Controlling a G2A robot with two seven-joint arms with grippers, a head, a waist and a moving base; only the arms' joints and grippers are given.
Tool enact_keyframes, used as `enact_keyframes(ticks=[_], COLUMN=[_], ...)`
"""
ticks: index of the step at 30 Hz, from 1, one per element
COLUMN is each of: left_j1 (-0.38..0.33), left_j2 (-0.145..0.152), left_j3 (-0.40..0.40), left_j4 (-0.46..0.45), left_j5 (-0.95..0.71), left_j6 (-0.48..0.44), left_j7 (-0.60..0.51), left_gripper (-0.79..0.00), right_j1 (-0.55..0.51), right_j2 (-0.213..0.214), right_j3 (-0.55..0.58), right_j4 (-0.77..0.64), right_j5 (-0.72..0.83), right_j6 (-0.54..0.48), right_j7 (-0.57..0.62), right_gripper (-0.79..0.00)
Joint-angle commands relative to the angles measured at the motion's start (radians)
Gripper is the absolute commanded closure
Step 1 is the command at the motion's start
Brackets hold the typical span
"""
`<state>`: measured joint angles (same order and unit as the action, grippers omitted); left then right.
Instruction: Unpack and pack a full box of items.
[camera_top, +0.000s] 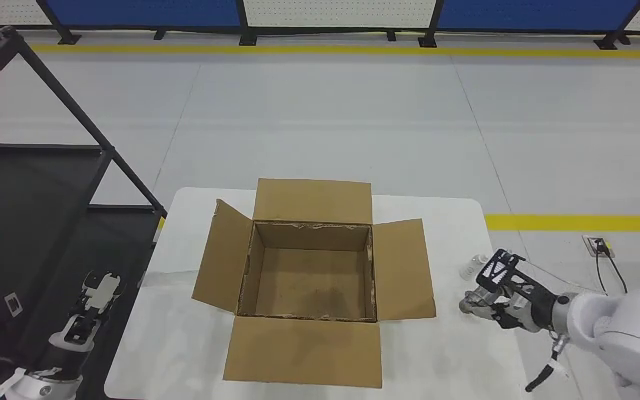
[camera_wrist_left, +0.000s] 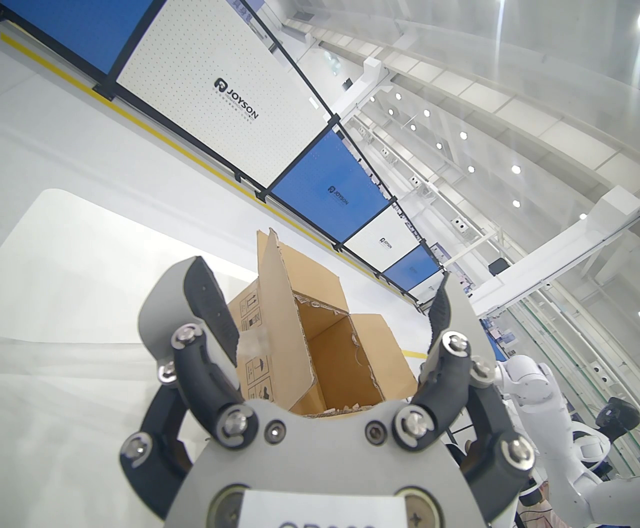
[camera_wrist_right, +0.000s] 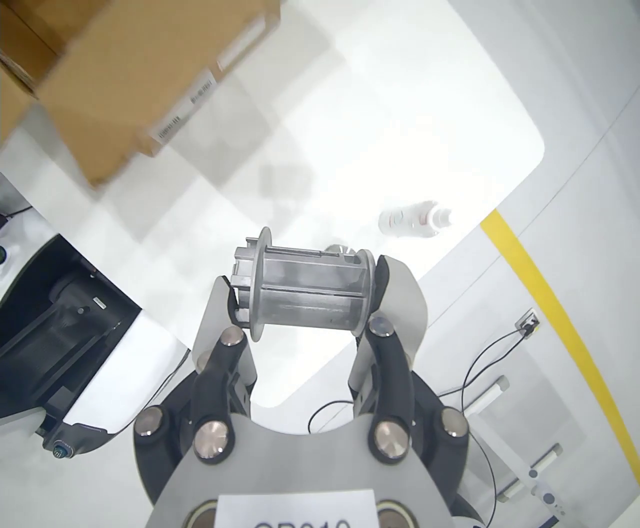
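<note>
An open cardboard box (camera_top: 310, 283) stands mid-table with all flaps spread and a bare bottom; it also shows as the box (camera_wrist_left: 320, 345) and a flap of the box (camera_wrist_right: 115, 85). My right gripper (camera_wrist_right: 305, 300) is shut on a grey plastic spool (camera_wrist_right: 307, 297), held by its two ends just above the table's right side, seen from above as the right gripper (camera_top: 490, 300). A small clear bottle (camera_wrist_right: 415, 220) lies on the table beyond it, also the bottle (camera_top: 472, 267). My left gripper (camera_wrist_left: 325, 305) hangs open off the table's left side, seen as the left gripper (camera_top: 95, 295).
The white table (camera_top: 180, 300) ends close to the right gripper, with floor, cables and a wall socket (camera_top: 598, 245) beyond. A black frame (camera_top: 70, 200) stands left of the table. A yellow floor line (camera_wrist_right: 540, 295) runs past the table's corner.
</note>
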<state>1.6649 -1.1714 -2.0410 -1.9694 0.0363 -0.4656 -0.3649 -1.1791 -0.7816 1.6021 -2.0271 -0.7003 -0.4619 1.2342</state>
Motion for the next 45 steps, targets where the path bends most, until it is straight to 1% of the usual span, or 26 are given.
enact_keyframes(ticks=[1,3,4,7,11,16,18,20,22,23,24,25,27,29,35,37,45], left_j1=[0.0,0.0,0.0,0.0,0.0,0.0,0.0,0.0,0.0,0.0,0.0,0.0,0.0,0.0,0.0,0.0,0.0], left_j2=[0.0,0.0,0.0,0.0,0.0,0.0,0.0,0.0,0.0,0.0,0.0,0.0,0.0,0.0,0.0,0.0,0.0], left_j3=[0.0,0.0,0.0,0.0,0.0,0.0,0.0,0.0,0.0,0.0,0.0,0.0,0.0,0.0,0.0,0.0,0.0], left_j4=[0.0,0.0,0.0,0.0,0.0,0.0,0.0,0.0,0.0,0.0,0.0,0.0,0.0,0.0,0.0,0.0,0.0], left_j5=[0.0,0.0,0.0,0.0,0.0,0.0,0.0,0.0,0.0,0.0,0.0,0.0,0.0,0.0,0.0,0.0,0.0], left_j6=[0.0,0.0,0.0,0.0,0.0,0.0,0.0,0.0,0.0,0.0,0.0,0.0,0.0,0.0,0.0,0.0,0.0], left_j7=[0.0,0.0,0.0,0.0,0.0,0.0,0.0,0.0,0.0,0.0,0.0,0.0,0.0,0.0,0.0,0.0,0.0], left_gripper=[-0.785,-0.785,-0.785,-0.785,-0.785,-0.785,-0.785,-0.785,-0.785,-0.785,-0.785,-0.785,-0.785,-0.785,-0.785,-0.785,-0.785], right_j1=[0.042,0.103,0.127,0.285,0.488,0.717,0.783,0.863,0.909,0.943,0.959,0.984,1.011,1.043,1.085,1.09,1.09], right_j2=[-0.002,-0.007,-0.009,-0.027,-0.069,-0.149,-0.182,-0.231,-0.269,-0.3,-0.316,-0.35,-0.391,-0.449,-0.587,-0.604,-0.604], right_j3=[-0.041,-0.098,-0.126,-0.27,-0.48,-0.733,-0.814,-0.924,-1.0,-1.055,-1.081,-1.131,-1.183,-1.249,-1.349,-1.355,-1.355], right_j4=[-0.033,-0.042,-0.044,-0.005,0.068,0.188,0.231,0.288,0.327,0.361,0.381,0.416,0.467,0.541,0.735,0.76,0.76], right_j5=[0.016,0.01,0.018,0.062,0.097,0.116,0.121,0.11,0.094,0.086,0.076,0.068,0.065,0.046,0.052,0.052,0.052], right_j6=[0.046,0.11,0.123,0.171,0.242,0.351,0.388,0.432,0.462,0.483,0.496,0.518,0.54,0.57,0.572,0.568,0.568], right_j7=[0.016,0.042,0.048,0.083,0.103,0.068,0.047,0.015,-0.01,-0.027,-0.036,-0.056,-0.081,-0.105,-0.154,-0.159,-0.159], right_gripper=[0.0,0.0,0.0,0.0,0.0,0.0,0.0,0.0,0.0,0.0,0.0,0.0,0.0,0.0,0.0,0.0,0.0])
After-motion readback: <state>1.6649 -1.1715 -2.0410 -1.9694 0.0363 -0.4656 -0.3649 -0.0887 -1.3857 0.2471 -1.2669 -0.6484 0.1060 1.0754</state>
